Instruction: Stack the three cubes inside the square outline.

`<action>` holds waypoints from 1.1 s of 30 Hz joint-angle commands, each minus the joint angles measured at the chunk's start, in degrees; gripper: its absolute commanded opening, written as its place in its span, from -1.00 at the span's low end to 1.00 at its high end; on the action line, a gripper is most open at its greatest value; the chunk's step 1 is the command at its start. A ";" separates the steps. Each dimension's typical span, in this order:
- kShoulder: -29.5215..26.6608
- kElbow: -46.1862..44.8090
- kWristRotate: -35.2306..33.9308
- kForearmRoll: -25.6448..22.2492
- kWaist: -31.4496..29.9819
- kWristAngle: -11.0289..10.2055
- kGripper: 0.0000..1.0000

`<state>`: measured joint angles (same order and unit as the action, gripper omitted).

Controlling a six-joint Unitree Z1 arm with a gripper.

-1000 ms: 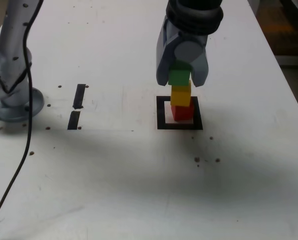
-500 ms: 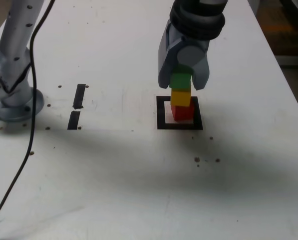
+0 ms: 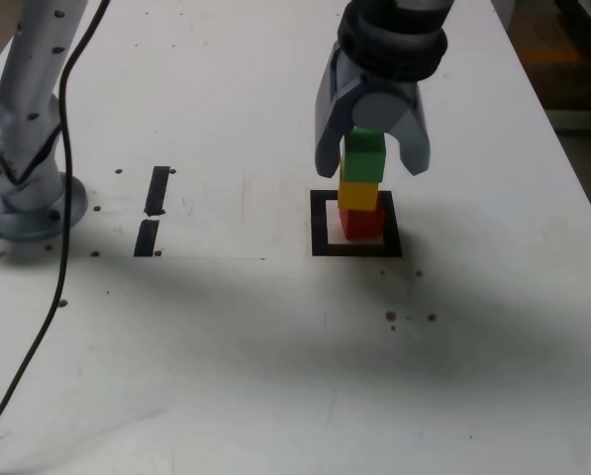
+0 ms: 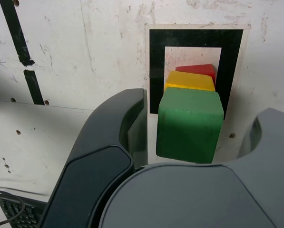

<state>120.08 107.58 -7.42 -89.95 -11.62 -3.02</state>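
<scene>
The three cubes stand as one tower inside the square outline (image 3: 321, 237): the red cube (image 3: 360, 222) at the bottom, the yellow cube (image 3: 359, 193) on it, the green cube (image 3: 364, 156) on top. My gripper (image 3: 371, 164) hangs over the tower, open, one finger on each side of the green cube. In the wrist view the green cube (image 4: 189, 126) sits between the fingers (image 4: 118, 128) with a thin gap to one and a wide gap to the other. Below it the yellow cube (image 4: 189, 83), the red cube (image 4: 195, 70) and the outline (image 4: 156, 61) show.
Two short black strips (image 3: 157, 190) lie on the white table toward the exterior view's left. The arm's base (image 3: 18, 188) stands at the far left, with a black cable (image 3: 38, 327) trailing toward the front. Dark specks (image 3: 404, 317) dot the table in front of the outline.
The jaws have spread apart and let go of the green cube, which now rests on the yellow cube. The gripper has stayed over the tower.
</scene>
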 commanded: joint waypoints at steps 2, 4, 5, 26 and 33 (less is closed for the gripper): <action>-0.80 -0.12 0.12 -0.56 0.11 -0.57 0.99; -2.08 -0.19 0.07 -0.86 0.09 -0.91 0.99; -3.21 -0.26 0.02 -1.02 0.04 -1.10 0.99; -41.83 -40.05 1.17 7.49 -0.15 5.49 0.99; -41.81 -53.91 1.25 17.66 -0.15 5.52 0.99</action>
<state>77.19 68.11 -6.19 -73.67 -11.87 2.58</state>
